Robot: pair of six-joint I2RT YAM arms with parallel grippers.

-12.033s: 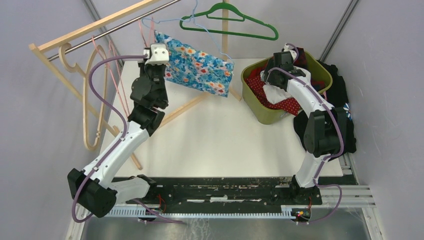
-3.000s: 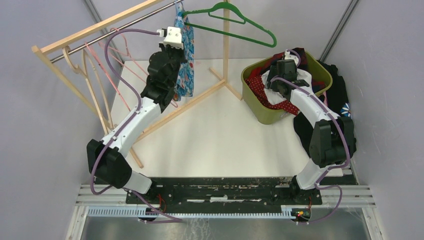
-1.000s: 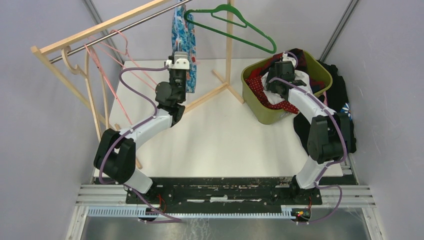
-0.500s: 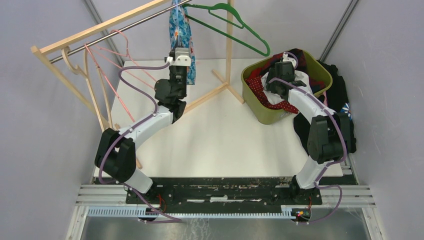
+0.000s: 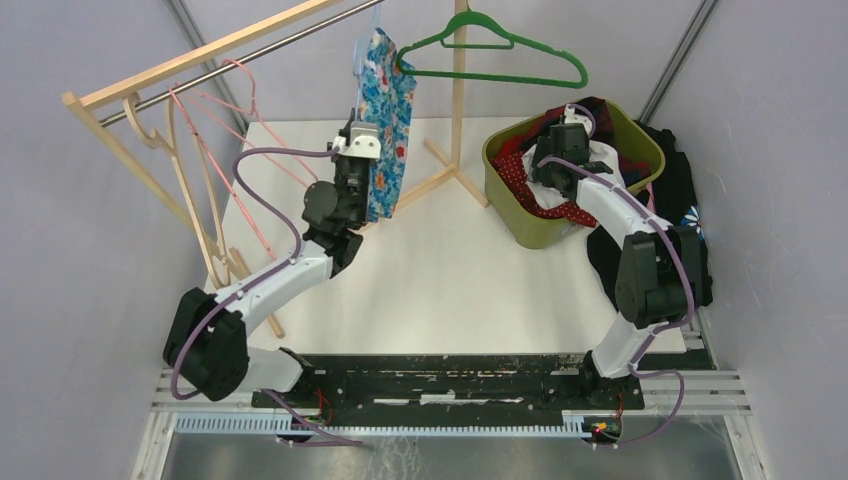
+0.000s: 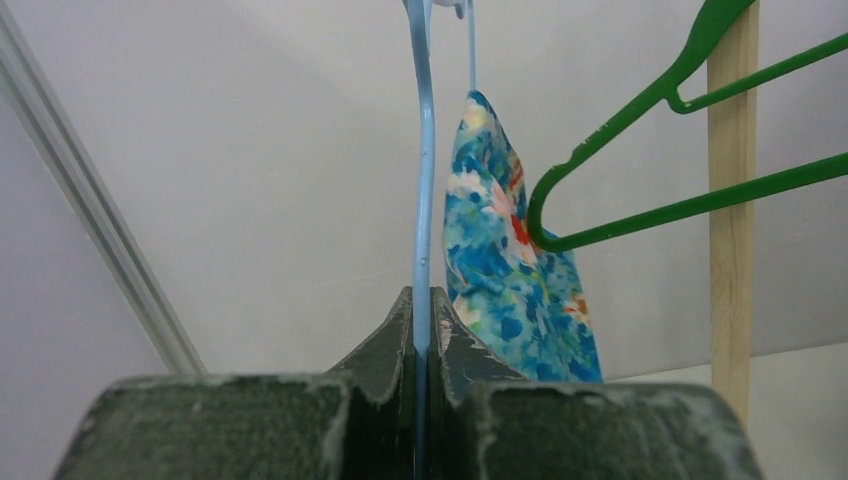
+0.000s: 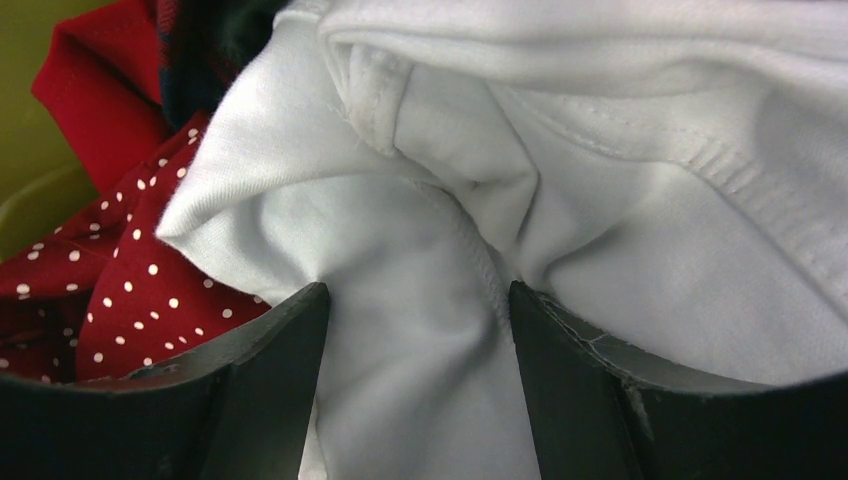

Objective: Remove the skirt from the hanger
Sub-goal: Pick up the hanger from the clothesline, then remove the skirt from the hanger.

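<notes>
The skirt [image 5: 385,120] is blue with a flower print and hangs from a thin light-blue hanger [image 6: 423,180] on the rail. My left gripper [image 5: 361,150] is shut on the lower wire of that hanger, with the skirt [image 6: 510,270] hanging just to its right in the left wrist view. My right gripper [image 5: 566,130] is open, its jaws down in the green bin around a fold of white cloth [image 7: 450,230].
A green hanger [image 5: 490,55] hangs right beside the skirt. A wooden rack [image 5: 190,60] with pink and wooden hangers [image 5: 215,170] stands at the left. The green bin [image 5: 520,225] holds red dotted [image 7: 90,290] and white clothes. Dark clothes [image 5: 690,210] lie at the right.
My left gripper has moved down and to the right with the blue hanger, and the skirt has swung wider. The green hanger has swung to face the camera. The right arm has moved only a little.
</notes>
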